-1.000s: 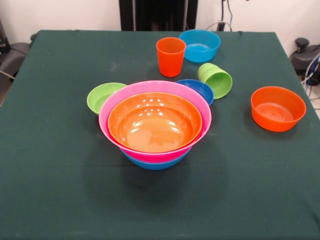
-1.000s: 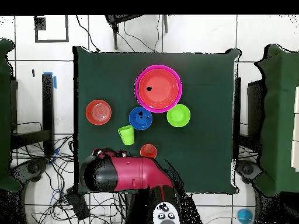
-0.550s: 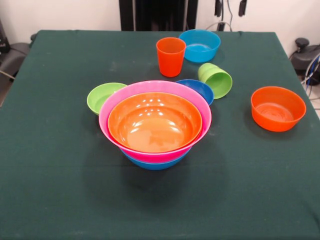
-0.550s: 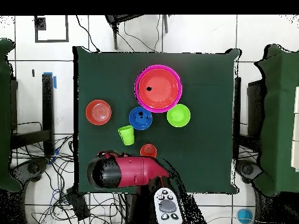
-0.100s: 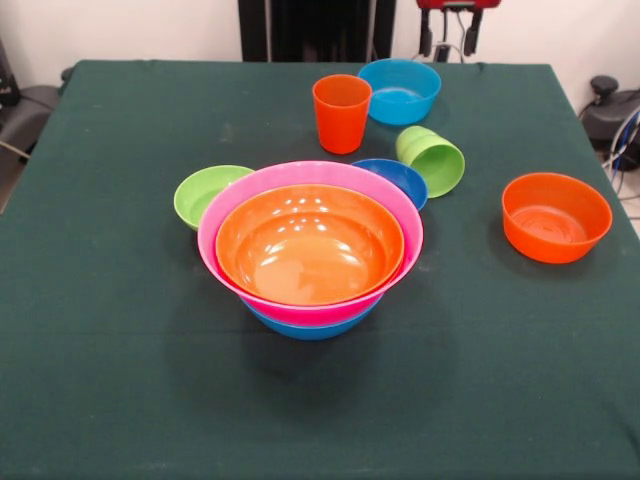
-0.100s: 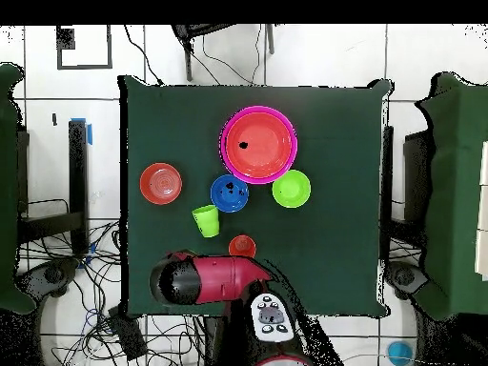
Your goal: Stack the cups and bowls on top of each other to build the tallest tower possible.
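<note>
The red and black robot arm (image 6: 214,281) lies across the near edge of the table in the overhead view. In the front view only the two dark fingertips of the gripper (image 5: 448,38) show at the top edge (a red part above them); they stand apart, holding nothing.

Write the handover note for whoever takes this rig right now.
Gripper: at the table's far edge above the blue bowl, holding nothing; two fingers show with a gap between them.
Tower: large orange bowl nested in pink, on a wide blue bowl, mid-table.
Loose: orange cup upright beside the blue bowl; green cup lying on its side; small blue bowl and small green bowl right against the tower; orange bowl apart, alone.
Done: three bowls stacked.
Left: add the four loose bowls, then both cups.
</note>
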You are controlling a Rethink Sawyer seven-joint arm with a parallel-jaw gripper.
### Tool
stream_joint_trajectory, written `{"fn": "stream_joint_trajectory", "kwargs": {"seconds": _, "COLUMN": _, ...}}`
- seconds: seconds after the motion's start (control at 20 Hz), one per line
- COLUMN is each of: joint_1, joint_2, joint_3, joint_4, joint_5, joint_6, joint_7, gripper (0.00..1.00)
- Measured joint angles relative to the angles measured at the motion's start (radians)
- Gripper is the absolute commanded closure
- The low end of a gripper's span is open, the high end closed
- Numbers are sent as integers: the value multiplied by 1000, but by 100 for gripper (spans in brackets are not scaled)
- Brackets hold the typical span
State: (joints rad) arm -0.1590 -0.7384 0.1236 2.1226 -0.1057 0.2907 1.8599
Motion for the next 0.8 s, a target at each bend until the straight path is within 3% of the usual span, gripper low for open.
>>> {"fn": "stream_joint_trajectory", "kwargs": {"seconds": 0.25, "joint_1": 0, "joint_2": 42, "joint_3": -14, "joint_4": -61, "joint_5": -43, "joint_6": 10, "joint_7": 0, "gripper": 0}}
{"fn": "stream_joint_trajectory", "kwargs": {"seconds": 0.8, "joint_1": 0, "joint_2": 54, "joint_3": -15, "joint_4": -151, "joint_5": -53, "joint_6": 51, "joint_7": 0, "gripper": 0}}
